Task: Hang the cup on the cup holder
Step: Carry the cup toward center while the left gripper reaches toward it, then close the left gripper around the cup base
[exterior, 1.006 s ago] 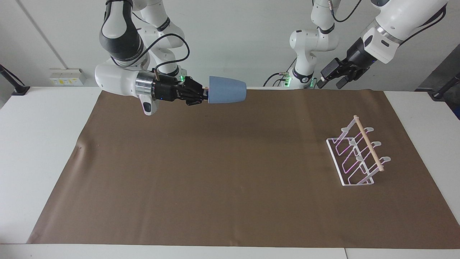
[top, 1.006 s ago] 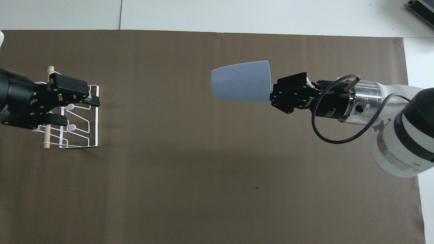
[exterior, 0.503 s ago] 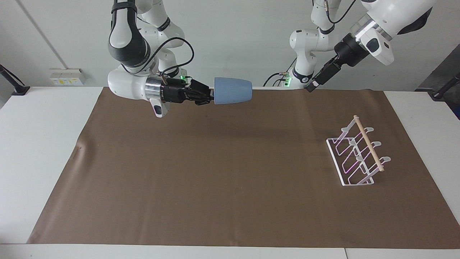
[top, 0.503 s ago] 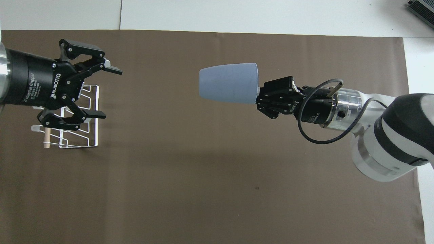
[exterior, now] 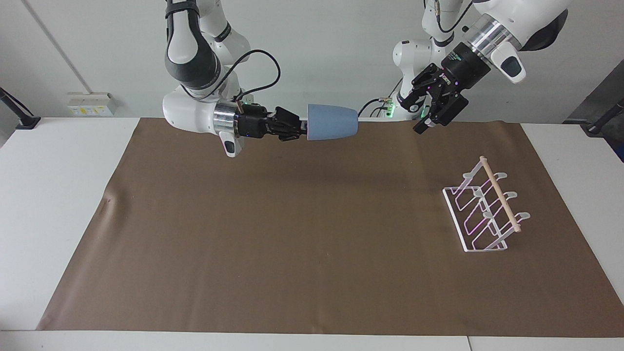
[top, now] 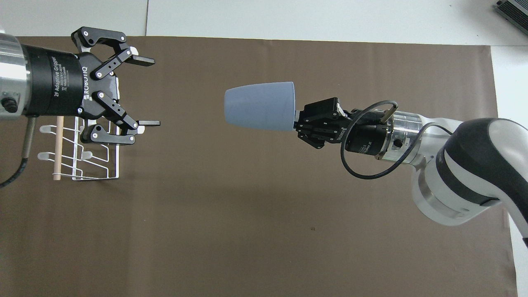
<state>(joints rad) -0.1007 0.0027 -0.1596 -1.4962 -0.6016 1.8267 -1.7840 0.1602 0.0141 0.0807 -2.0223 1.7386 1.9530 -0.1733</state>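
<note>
The cup point(exterior: 331, 122) point(top: 260, 106) hung in the air on its side, lying level. It pointed away from the right claw point(exterior: 301, 128) point(top: 298, 123), toward the left arm's end of the tabletop point(exterior: 58, 195). The right claw was clamped on the end of the cup nearest it, its fingers point(top: 300, 119) closed on that end. Cup and claw were both raised over the brown mat point(exterior: 292, 234) point(top: 264, 206), above the mat's half farther from the robots and about midway along it. The right arm reached out level from its own end of the tabletop.

The left claw point(exterior: 428, 117) point(top: 146, 91) was up in the air too, facing the cup with a clear gap between them. Its fingers point(top: 140, 62) stood wide apart and held nothing. From above it overlapped the cup holder point(exterior: 485, 207) point(top: 97, 165), but the facing view showed it well clear of it, high over the mat's half farther from the robots.

The cup holder stood on the mat toward the left arm's end, well apart from the cup, its wooden rod point(exterior: 499, 194) point(top: 57, 152) lying across the top of the white wire loops.
</note>
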